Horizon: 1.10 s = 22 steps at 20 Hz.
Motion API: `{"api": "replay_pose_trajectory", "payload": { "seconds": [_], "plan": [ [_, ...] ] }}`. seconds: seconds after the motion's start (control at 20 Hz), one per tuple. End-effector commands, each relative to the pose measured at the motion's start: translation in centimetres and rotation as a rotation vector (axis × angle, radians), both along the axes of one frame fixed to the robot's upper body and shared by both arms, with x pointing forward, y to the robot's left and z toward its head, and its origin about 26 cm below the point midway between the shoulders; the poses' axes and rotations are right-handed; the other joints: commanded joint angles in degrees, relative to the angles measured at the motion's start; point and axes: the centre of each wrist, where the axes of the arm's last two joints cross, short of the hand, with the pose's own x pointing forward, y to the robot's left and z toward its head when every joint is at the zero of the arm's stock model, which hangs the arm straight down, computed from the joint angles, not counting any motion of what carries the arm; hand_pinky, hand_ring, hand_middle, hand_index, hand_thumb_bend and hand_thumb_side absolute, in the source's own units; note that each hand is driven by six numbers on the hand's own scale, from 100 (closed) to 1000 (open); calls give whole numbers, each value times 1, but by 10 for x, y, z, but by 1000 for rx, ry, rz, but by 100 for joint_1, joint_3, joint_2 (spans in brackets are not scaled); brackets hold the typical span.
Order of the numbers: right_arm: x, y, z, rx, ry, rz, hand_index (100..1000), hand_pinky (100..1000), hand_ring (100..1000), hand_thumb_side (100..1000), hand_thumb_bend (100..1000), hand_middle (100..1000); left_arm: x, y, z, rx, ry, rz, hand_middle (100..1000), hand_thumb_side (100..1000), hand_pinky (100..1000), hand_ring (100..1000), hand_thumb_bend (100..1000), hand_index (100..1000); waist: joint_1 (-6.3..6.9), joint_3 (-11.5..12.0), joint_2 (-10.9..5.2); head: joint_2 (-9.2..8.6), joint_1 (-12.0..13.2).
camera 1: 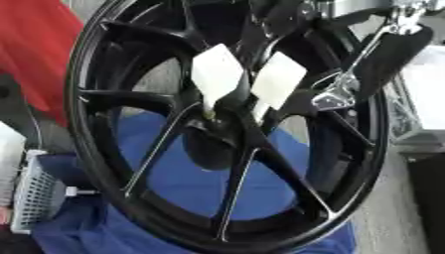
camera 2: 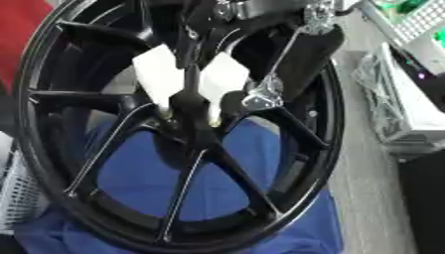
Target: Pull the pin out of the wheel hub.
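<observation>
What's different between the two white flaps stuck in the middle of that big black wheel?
The left white diamond-shaped flap stands nearly upright, while the right white flap leans rightward. The left flap sits slightly higher. The right flap is lower and nearer the robot's right hand. Both are white and taper down toward the hub of the black spoked wheel.

Two head cameras, side by side, peering down from very close.
Both face the black wheel hub (camera 1: 226, 124), which fills each picture; they share its spokes and blue cloth (camera 1: 200, 178), while the right eye sees further rightward.
</observation>
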Motion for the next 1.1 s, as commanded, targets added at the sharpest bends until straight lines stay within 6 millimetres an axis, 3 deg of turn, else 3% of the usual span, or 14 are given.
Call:
{"api": "replay_pose_trajectory", "payload": {
  "seconds": [0.05,0.8,1.1],
  "plan": [
    [1,-5,6,4,-31,-24,701,873,839,291,313,704,-3,-2,8,10,-32,-9,604,574,761,706,404,728,42,2,-82,-35,7],
    [15,-11,-3,-34,-29,-59,806,876,854,270,395,717,-3,-3,9,4,-37,-15,604,575,761,705,402,728,23,40,-23,-43,21],
    [20,-15,-5,-42,-36,-81,789,874,853,254,391,709,-3,-3,10,3,-38,-18,604,576,762,706,402,727,20,51,-7,-50,21]
  ]
}}
